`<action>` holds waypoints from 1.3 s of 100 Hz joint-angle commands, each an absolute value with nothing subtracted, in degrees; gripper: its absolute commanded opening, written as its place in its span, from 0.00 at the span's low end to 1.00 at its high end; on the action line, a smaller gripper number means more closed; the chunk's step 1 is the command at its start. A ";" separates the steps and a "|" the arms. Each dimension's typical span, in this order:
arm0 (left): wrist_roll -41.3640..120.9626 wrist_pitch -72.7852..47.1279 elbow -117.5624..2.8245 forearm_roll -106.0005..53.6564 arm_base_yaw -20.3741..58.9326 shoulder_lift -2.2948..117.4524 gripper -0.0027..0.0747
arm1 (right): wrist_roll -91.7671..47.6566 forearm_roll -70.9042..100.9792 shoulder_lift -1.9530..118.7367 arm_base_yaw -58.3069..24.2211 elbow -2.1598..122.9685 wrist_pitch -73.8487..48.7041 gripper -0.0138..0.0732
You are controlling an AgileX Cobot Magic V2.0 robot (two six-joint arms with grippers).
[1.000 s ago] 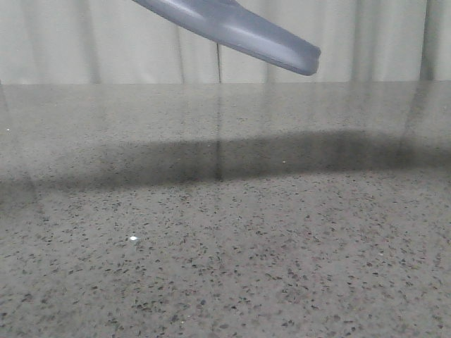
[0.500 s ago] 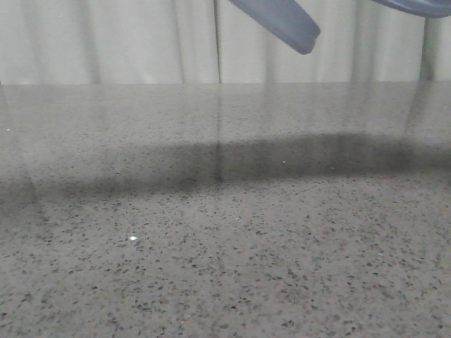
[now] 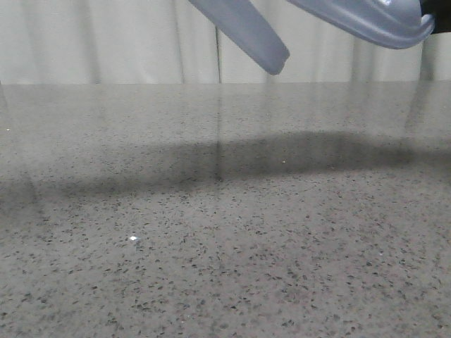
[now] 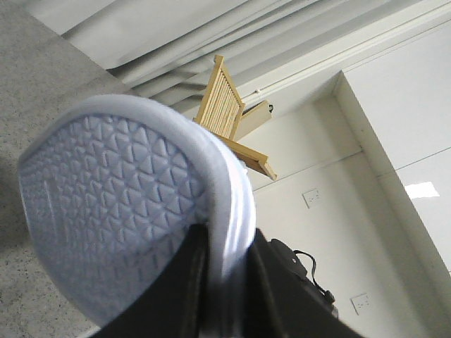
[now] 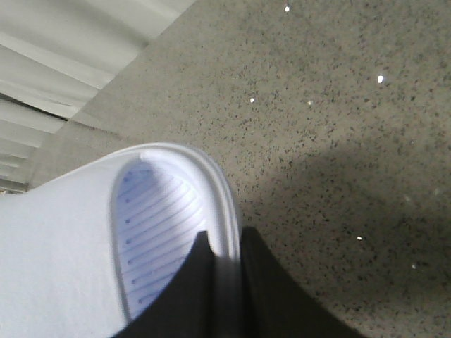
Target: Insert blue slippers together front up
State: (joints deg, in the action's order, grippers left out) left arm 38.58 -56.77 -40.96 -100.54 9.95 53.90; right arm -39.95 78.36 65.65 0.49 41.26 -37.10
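Note:
Both blue slippers hang in the air above the speckled table. In the front view one slipper (image 3: 243, 32) slants down from the top centre, its tip lowest. The other slipper (image 3: 366, 17) lies flatter at the top right. My left gripper (image 4: 225, 282) is shut on the rim of a slipper (image 4: 106, 211) whose triangle-patterned sole faces the camera. My right gripper (image 5: 224, 282) is shut on the sole edge of a slipper (image 5: 162, 218) with its ribbed footbed and wide strap showing. The front view shows a black gripper finger at the top right edge.
The grey speckled table (image 3: 225, 232) stretches below, crossed by a dark shadow band (image 3: 282, 155). Pale curtains (image 3: 106, 42) hang behind it. In the left wrist view, a wooden rack (image 4: 229, 116) and a wall show beyond the slipper.
The centre slipper tilted steeper and its tip shifted left. The second slipper came into the front view from the top right and dropped lower.

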 commanded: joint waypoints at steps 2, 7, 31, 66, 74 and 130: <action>37.07 -63.04 -43.06 -106.61 10.43 53.44 0.07 | -41.59 82.78 66.77 0.52 42.79 -39.60 0.04; 37.07 -63.14 -43.06 -106.61 10.43 53.44 0.07 | -41.59 82.89 67.70 0.52 42.79 -39.71 0.04; 37.07 -63.03 -43.06 -106.61 10.43 53.44 0.07 | -47.51 90.05 70.10 0.52 42.79 -46.74 0.04; 37.07 -63.03 -43.06 -106.61 10.43 53.44 0.07 | -49.81 92.68 70.23 0.52 42.79 -53.95 0.04; 37.07 -63.03 -43.06 -106.61 10.43 53.44 0.07 | -50.75 94.00 70.23 0.52 42.79 -55.86 0.04; 37.07 -63.15 -43.06 -106.61 10.43 53.44 0.07 | -59.64 101.17 70.23 -3.96 42.79 -61.18 0.04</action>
State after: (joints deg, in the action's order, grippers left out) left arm 38.14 -58.42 -41.84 -104.42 9.95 53.46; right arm -56.42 94.17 71.91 -2.51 41.04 -49.22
